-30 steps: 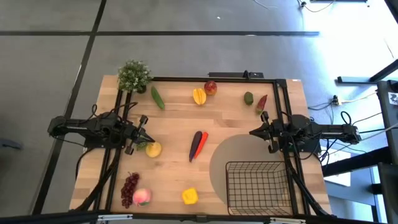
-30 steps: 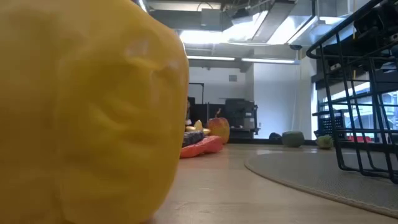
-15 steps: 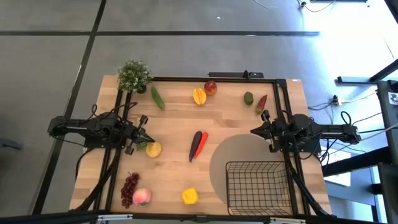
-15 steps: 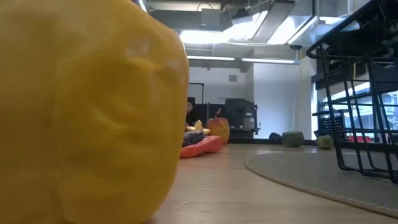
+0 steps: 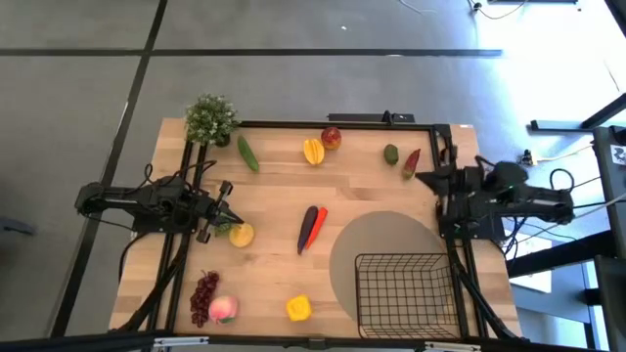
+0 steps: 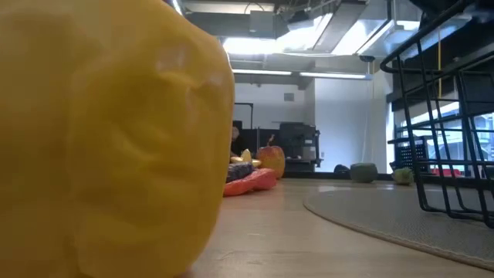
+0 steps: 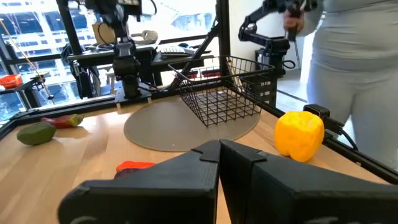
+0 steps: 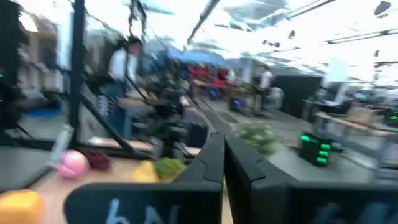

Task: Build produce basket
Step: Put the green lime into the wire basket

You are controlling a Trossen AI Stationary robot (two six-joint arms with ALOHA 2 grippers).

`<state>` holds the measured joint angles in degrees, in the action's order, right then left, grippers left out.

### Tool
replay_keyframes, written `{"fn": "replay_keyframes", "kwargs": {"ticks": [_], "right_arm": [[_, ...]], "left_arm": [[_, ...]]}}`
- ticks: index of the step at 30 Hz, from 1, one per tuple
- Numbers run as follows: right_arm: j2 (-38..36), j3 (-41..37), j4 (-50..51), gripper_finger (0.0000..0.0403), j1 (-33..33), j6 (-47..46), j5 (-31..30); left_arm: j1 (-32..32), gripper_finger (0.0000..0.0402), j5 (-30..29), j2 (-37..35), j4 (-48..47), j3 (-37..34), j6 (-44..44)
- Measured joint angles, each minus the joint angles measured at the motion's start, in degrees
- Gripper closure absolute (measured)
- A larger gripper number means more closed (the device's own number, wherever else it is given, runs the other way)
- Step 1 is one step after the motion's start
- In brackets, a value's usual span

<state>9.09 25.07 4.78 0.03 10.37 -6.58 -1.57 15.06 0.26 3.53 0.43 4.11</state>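
The black wire basket (image 5: 406, 293) stands on a round grey mat (image 5: 377, 240) at the near right. The produce lies loose on the table: cucumber (image 5: 247, 154), mango (image 5: 313, 151), apple (image 5: 332, 137), a yellow fruit (image 5: 242, 235), grapes (image 5: 203, 291), peach (image 5: 224, 309) and yellow pepper (image 5: 299, 309). My left gripper (image 5: 229, 219) is shut and empty, just left of the yellow fruit. My right gripper (image 5: 421, 177) is shut and empty, beside the red-green chili (image 5: 412, 161). In both wrist views the fingers meet, on the left (image 7: 219, 149) and on the right (image 8: 224, 143).
A bushy potted plant (image 5: 210, 119) stands at the far left corner. A dark purple and a red vegetable (image 5: 311, 227) lie mid-table, and a green fruit (image 5: 391, 154) lies at the far right. A person (image 7: 354, 68) stands by the table's near edge. The pepper (image 6: 116, 139) fills the low view's left.
My right gripper has swung from beside the mat's far edge toward the table's far right, turning about, and now lies by the chili. It stays shut. My left gripper and the produce have kept still.
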Motion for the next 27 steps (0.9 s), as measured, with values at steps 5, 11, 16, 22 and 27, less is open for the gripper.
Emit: {"fn": "replay_keyframes", "kwargs": {"ticks": [5, 11, 16, 22, 27], "right_arm": [[10.9, 13.2, 5.4, 0.0403, 0.0, -0.1, -7.5], [27.5, 30.3, 23.1, 0.0403, 0.0, -12.6, -12.9], [39.9, 44.5, 43.4, 0.0403, 0.0, -27.6, -12.9], [50.4, 57.3, 63.5, 0.0403, 0.0, -35.2, -13.0], [55.7, 62.6, 73.7, 0.0403, -1.0, -38.8, -12.6]], "left_arm": [[0.0, 0.0401, 0.0, 0.0, 0.0, 0.0, 0.0], [0.0, 0.0401, 0.0, 0.0, 0.0, 0.0, 0.0], [0.0, 0.0401, 0.0, 0.0, 0.0, 0.0, 0.0], [0.0, 0.0401, 0.0, 0.0, 0.0, 0.0, 0.0], [0.0, 0.0401, 0.0, 0.0, 0.0, 0.0, 0.0]]}}
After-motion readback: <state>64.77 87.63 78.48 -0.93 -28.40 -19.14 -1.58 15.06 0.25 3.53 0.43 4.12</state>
